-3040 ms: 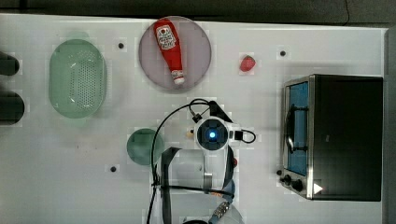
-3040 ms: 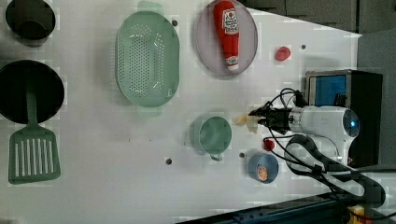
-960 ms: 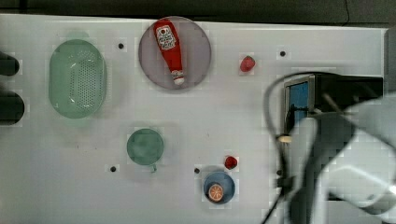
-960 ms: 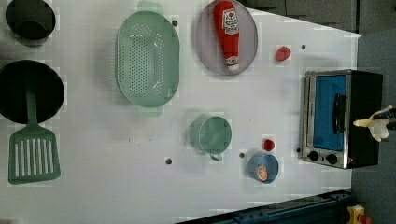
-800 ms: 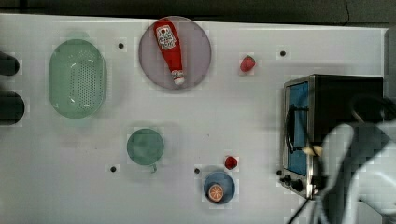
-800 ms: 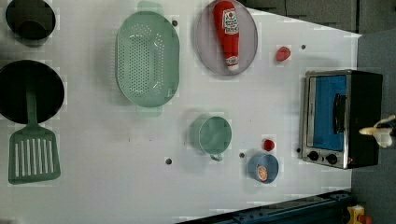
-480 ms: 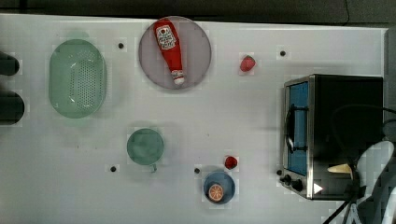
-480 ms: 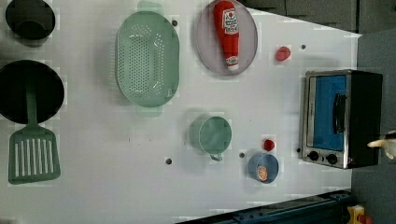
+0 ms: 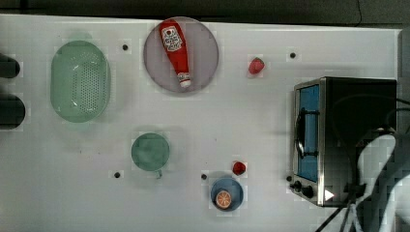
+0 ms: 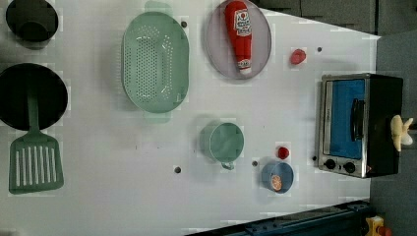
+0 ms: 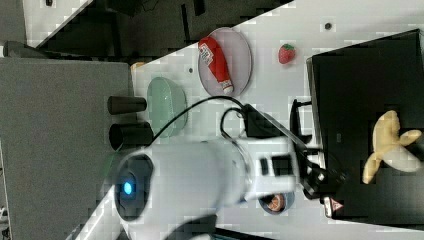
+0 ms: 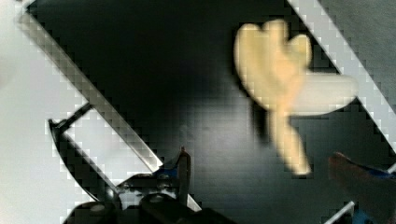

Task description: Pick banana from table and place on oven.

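The small pale yellow-cream toy banana [image 11: 389,146] with its splayed peel flaps lies on the black top of the boxy steel-fronted toaster oven [image 11: 360,90], near the far edge from the glass door in the left view [image 10: 399,132]. In the wrist view the banana [image 12: 280,93] sits free on the dark top with nothing around it. The tool [image 12: 261,179] has its jaws spread wide, one finger [image 12: 183,168] to either side of the view, and holds nothing.

The step in hand looks like the let-go and retreat. To do it well, I would lift straight up off the oven first — no sideways sweep — so neither finger clips a peel flap and nudges the banana toward the nearby edge.

Against the frame a second ago, the banana was carried in the air beside the oven in the left view; now it rests on top. The white counter [image 9: 251,125] and its other things look unchanged.
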`<state>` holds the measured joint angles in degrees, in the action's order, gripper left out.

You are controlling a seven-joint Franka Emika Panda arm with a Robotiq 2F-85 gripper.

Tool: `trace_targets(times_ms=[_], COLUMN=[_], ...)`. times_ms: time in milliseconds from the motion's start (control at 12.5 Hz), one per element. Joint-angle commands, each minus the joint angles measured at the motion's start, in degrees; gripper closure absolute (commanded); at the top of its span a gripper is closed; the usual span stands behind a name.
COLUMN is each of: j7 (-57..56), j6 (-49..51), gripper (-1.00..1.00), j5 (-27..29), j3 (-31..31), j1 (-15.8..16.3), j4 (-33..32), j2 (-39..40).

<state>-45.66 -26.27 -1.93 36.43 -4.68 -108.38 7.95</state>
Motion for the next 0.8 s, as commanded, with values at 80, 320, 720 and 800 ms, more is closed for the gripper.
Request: trace_targets(times_ms=[80,320,720,800], j7=[-2.34,5.42,36.0,40.5], j6=[0.47,6.58,22.8,24.79], gripper=[-1.0,-1.0,-1.0,-1.0], j5=[-0.44,-0.45,-0.6,-0.66], j3=[-3.44,-7.75,-21.17,-24.14], j1=[1.85,3.66,5.56,5.58], j4=[2.88,5.45,5.08,5.05], j2=[-1.81,-6.52,-16.96,-18.5])
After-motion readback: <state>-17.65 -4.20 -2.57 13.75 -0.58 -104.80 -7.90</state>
